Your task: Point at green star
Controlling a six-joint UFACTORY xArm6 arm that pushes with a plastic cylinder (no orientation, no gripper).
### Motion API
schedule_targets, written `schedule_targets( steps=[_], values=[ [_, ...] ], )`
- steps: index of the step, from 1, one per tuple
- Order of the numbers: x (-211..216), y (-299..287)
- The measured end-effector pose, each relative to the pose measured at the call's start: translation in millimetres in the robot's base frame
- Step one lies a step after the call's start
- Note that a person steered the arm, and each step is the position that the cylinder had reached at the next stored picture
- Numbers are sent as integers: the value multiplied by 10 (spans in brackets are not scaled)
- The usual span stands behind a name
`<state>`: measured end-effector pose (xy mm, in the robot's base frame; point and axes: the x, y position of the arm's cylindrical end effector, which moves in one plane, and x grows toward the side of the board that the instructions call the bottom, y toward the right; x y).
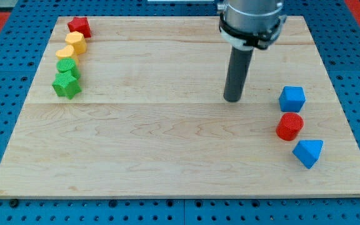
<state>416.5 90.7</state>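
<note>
Lying flat across most of the view: pale wooden board (167,150), sitting on blue pegboard (355,56) w/ red strips showing at far left and far right corners. Board's near edge running just inside the view's bottom; pegboard cut off on all sides.

Standing upright right of centre, toward the far side: dark rod (236,72), w/ my tip (233,99) resting on bare wood. Rod's metal collar (252,22) cut off by the view's top, so arm above not showing. No claw on this rig, just the plain rod end, so nothing spreading or pinching.

Sitting at far left, in a tight column running far to near: red block (79,26), shape hard to make out; yellow block (75,40); second yellow block (65,52), prob. heart-shaped, partly overlapping w/ the first; green block (66,66), roundish, partly hidden behind the star; green star (66,85) at the near end of the column, touching the green block. Tip staying well apart from the green star, far over to its right, w/ open board between.

Grouping at right edge, far to near: blue cube (292,99), red cylinder (289,126), blue wedge-like block (309,153), exact shape unclear. Tip sitting left of the blue cube, near but not touching.
</note>
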Motion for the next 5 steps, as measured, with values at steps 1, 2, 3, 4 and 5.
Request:
schedule_targets(
  steps=[1, 2, 3, 4, 5],
  values=[
    [-533, -64],
    [-3, -736],
    [485, -1442],
    [766, -2114],
    [758, -2983]
  ],
)
